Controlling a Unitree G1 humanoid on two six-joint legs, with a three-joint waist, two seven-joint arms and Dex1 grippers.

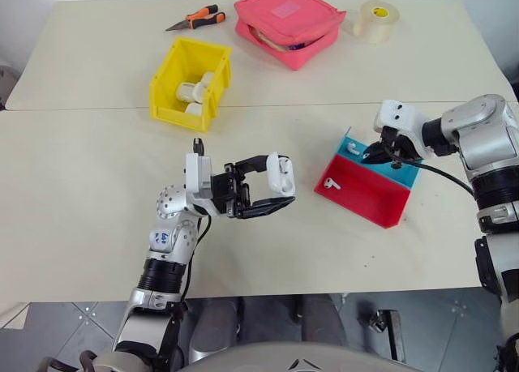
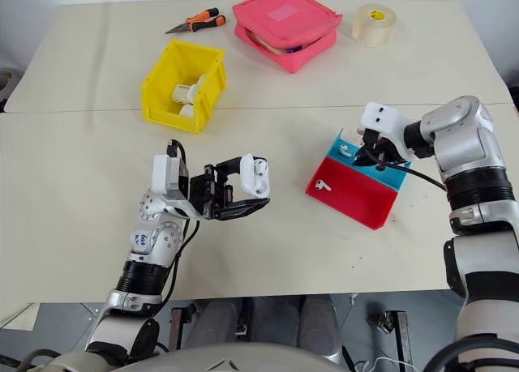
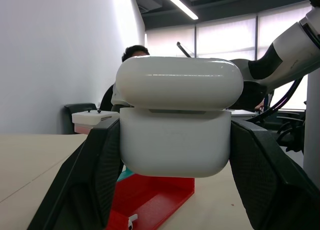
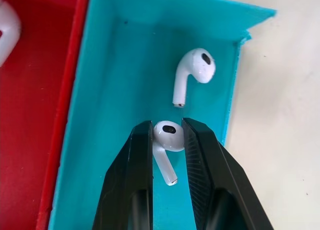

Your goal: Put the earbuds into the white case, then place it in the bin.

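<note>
table (image 1: 89, 226): left gripper (image 1: 280, 186) clamps white case (image 1: 281, 174); right gripper (image 4: 167, 135) pinches earbud (image 4: 167, 140) over blue tray (image 4: 120, 79).

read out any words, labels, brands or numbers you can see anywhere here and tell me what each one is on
Nothing here can be read for certain.
Blue mark on the left arm, below the wrist: looks like digits, too small to read.
Yellow label inside the tape roll: a dark mark, too small to read.
Lighter patch on the pink pouch: no lettering shows.
White case in the left pincer: no print on the side in view.
</note>
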